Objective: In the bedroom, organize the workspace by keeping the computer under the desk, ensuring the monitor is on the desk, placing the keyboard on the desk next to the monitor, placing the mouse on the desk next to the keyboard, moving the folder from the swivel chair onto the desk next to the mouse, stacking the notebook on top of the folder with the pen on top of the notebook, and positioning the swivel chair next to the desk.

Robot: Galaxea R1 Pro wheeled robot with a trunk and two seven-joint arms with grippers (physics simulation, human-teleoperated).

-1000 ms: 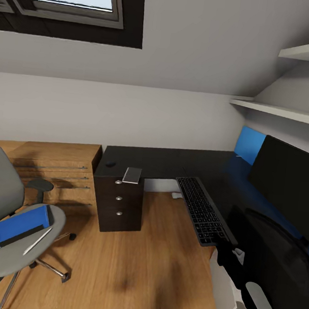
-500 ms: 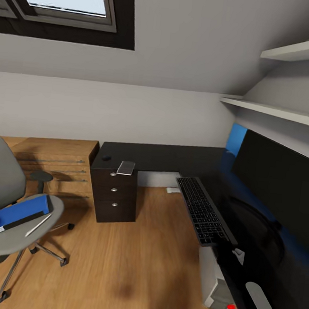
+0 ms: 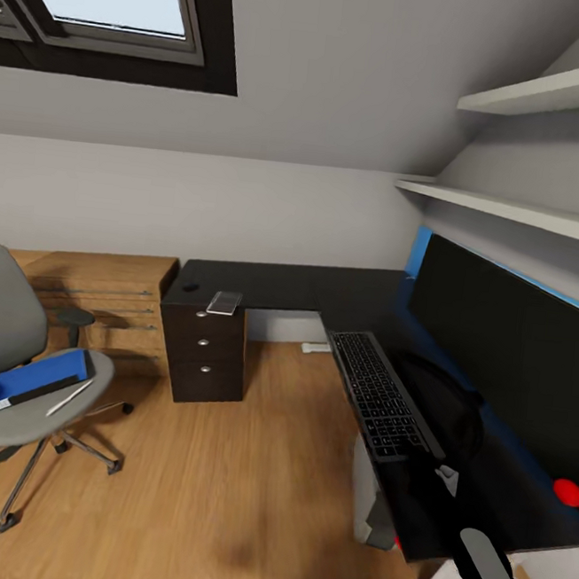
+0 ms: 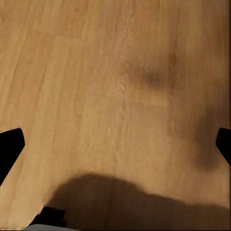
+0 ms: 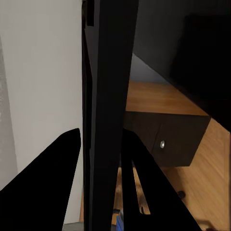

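Head view first: we see the swivel chair (image 3: 0,330) at the left on the wooden floor (image 3: 216,478), well apart from the counter (image 3: 299,286). On its seat lies the folder (image 3: 40,375), with the notebook (image 3: 38,393) as a dark strip along its near edge and the pen (image 3: 69,397) just beside them, also on the seat.

The glossy black counter runs along the back wall and turns down the right side. Its drawer unit (image 3: 202,356) stands at the left end, next to a light wooden dresser (image 3: 111,293). The mouse (image 3: 190,287) sits on the counter above the drawers, near a small flat grey object (image 3: 224,301). The keyboard (image 3: 377,392) is held above the counter's inner edge on the right wing. Behind it the monitor (image 3: 506,348) stands upright over the counter, a red light (image 3: 569,491) at its lower corner. A pale computer tower (image 3: 365,503) shows beneath the counter.

From the right wrist we see the right end effector (image 5: 100,132) with a finger on each side of the keyboard's thin edge (image 5: 108,72), clamped on it. From the left wrist, the left end effector (image 4: 115,144) hangs over bare floor, fingers spread wide apart, holding nothing.
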